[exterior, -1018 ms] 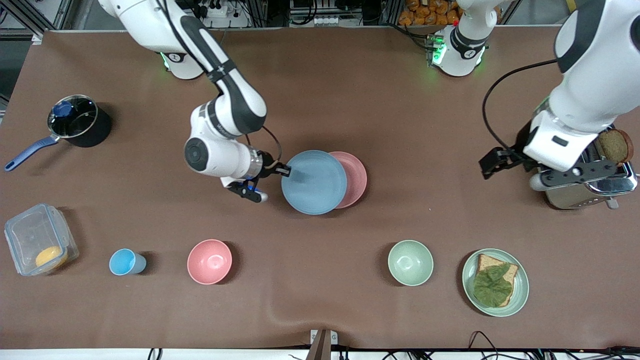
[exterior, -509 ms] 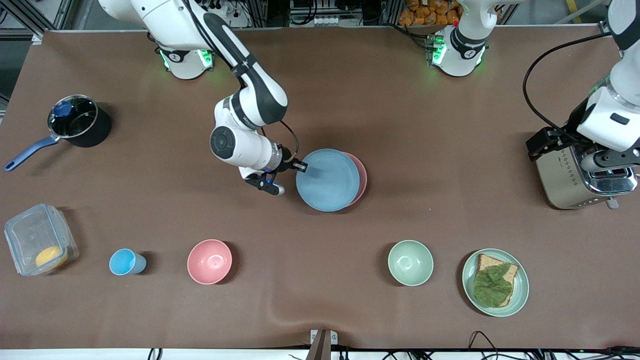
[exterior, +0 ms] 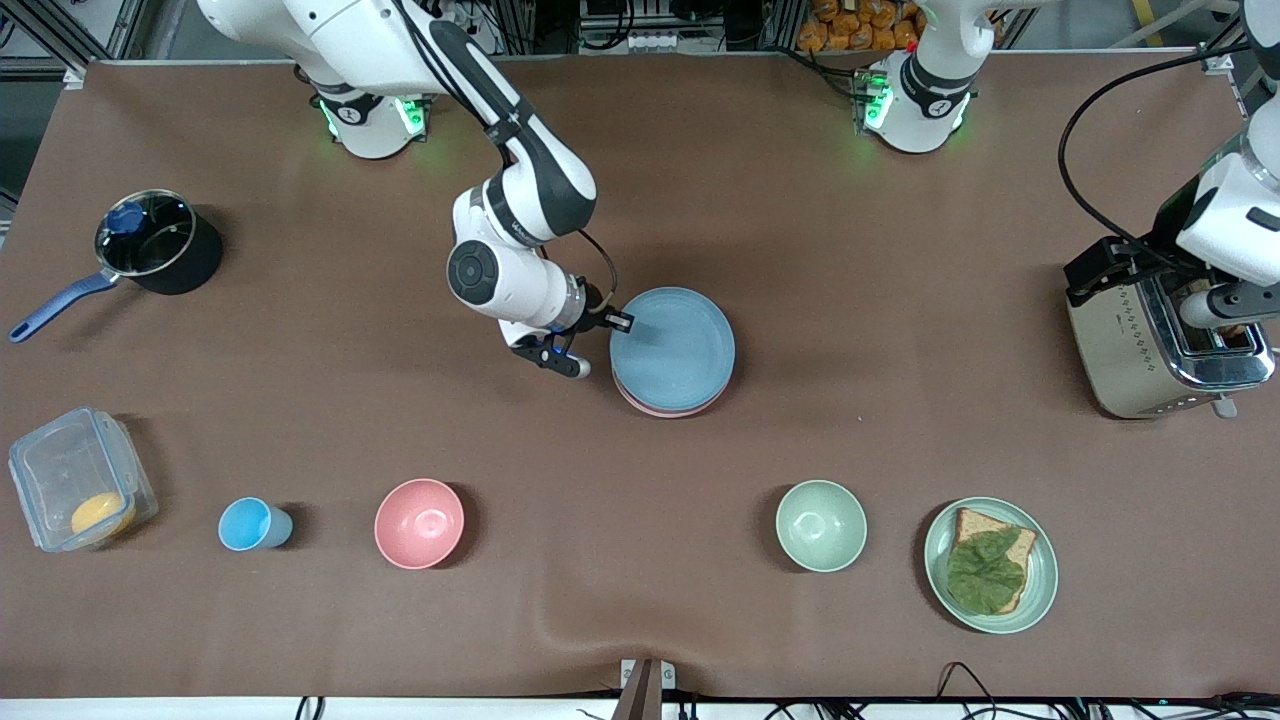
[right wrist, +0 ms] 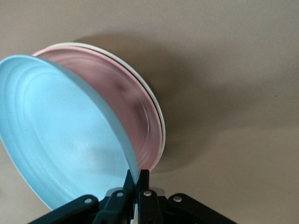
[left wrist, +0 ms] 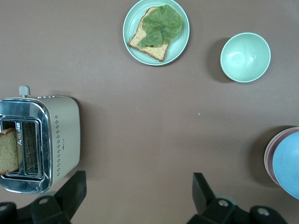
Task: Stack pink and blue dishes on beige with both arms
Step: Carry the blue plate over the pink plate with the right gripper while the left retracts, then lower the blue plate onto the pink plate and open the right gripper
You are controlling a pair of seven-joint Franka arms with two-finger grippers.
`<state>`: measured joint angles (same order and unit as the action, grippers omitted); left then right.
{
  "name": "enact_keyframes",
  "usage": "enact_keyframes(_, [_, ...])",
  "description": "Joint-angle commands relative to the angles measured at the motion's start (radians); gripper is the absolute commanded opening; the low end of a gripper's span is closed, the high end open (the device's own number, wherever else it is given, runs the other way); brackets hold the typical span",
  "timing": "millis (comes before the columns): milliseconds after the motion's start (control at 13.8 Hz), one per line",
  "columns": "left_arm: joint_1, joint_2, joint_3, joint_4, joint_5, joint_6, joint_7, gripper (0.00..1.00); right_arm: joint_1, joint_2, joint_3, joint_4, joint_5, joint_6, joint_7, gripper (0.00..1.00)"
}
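Observation:
My right gripper is shut on the rim of the light blue plate. It holds that plate tilted over the pale pink plate, which lies in mid-table. From the front only the pink plate's nearer rim shows under the blue one. A cream rim of the beige plate peeks out beneath the pink plate; the front view hides it. My left gripper hangs open and empty, high up beside the toaster.
The toaster has a bread slice in one slot. Along the nearer side of the table stand a green plate with bread and lettuce, green bowl, pink bowl, blue cup and plastic container. A pot sits at the right arm's end.
My right gripper has carried the blue plate toward the left arm's end until it covers the pink plate. The left arm has pulled away toward the toaster's end.

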<state>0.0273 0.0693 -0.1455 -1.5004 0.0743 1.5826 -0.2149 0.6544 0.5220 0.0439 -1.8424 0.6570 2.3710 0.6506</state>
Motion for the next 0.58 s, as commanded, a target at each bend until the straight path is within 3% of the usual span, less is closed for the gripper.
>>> enact_keyframes(0, [-0.006, -0.032, 0.021, -0.024, -0.025, -0.021, 0.034, 1.0, 0.016, 0.004, -0.012, -0.001, 0.026, 0.017, 0.006, 0.0])
enact_keyframes(509, [0.008, -0.029, 0.021, -0.023, -0.024, -0.032, 0.046, 1.0, 0.024, 0.026, -0.012, 0.002, 0.026, 0.043, 0.006, 0.0])
